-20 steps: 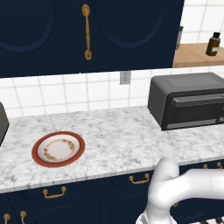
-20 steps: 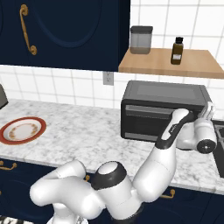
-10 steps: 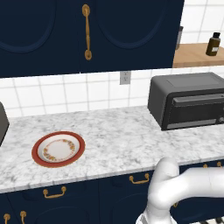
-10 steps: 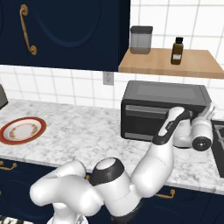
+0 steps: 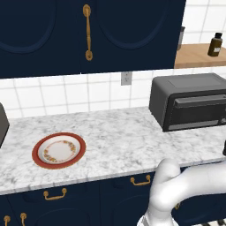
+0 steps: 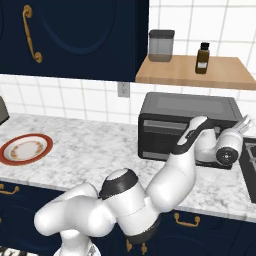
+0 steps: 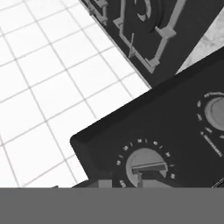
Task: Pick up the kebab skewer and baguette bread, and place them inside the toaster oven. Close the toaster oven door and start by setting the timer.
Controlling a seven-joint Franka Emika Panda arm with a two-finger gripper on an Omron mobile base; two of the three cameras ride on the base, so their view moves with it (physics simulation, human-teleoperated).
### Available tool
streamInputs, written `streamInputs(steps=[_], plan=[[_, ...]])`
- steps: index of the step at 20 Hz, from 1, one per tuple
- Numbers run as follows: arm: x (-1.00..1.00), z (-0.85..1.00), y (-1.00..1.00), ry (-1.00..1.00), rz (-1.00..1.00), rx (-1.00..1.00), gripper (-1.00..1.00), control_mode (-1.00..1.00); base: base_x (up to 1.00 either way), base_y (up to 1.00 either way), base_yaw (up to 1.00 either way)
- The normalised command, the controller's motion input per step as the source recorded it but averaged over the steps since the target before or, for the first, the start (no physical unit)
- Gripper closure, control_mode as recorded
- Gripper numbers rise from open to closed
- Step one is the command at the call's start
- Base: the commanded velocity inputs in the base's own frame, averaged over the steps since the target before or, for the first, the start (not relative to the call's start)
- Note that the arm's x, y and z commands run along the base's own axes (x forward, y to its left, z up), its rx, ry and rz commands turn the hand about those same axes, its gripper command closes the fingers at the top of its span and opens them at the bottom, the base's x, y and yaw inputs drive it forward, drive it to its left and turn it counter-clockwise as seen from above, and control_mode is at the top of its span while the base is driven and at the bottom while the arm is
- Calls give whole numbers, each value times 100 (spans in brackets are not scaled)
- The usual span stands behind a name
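The toaster oven point(image 5: 190, 102) stands on the counter at the right, and its door point(image 6: 167, 136) with the bar handle is shut. My arm reaches past the oven's front to its right end. The gripper point(image 6: 243, 121) hangs there by the control panel, too small to read its jaws. In the hand view the panel is very close, with a timer knob point(image 7: 146, 164) at the bottom and a second knob point(image 7: 214, 111) at the right edge. The kebab skewer and baguette bread are out of view.
A red-rimmed plate point(image 5: 58, 150) lies bare on the marble counter at the left. A wooden shelf point(image 6: 200, 72) above the oven holds a jar point(image 6: 161, 45) and a brown bottle point(image 6: 202, 57). A stove edge point(image 6: 248, 157) lies right of the oven.
The hand has risen slightly beside the oven's control panel. The oven, its door and the plate have not moved.
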Motion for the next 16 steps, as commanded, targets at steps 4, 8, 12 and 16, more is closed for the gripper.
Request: streamInputs(steps=[4, 8, 12, 16], plan=[[-24, -59, -30, 0, -11, 14, 100, -100, 0, 0, 0], [-21, -49, -42, 0, -11, 14, 100, -100, 0, 0, 0], [0, -36, -65, 0, -12, 15, 100, -100, 0, 0, 0], [-8, -47, -72, 0, -12, 15, 100, -100, 0, 0, 0]])
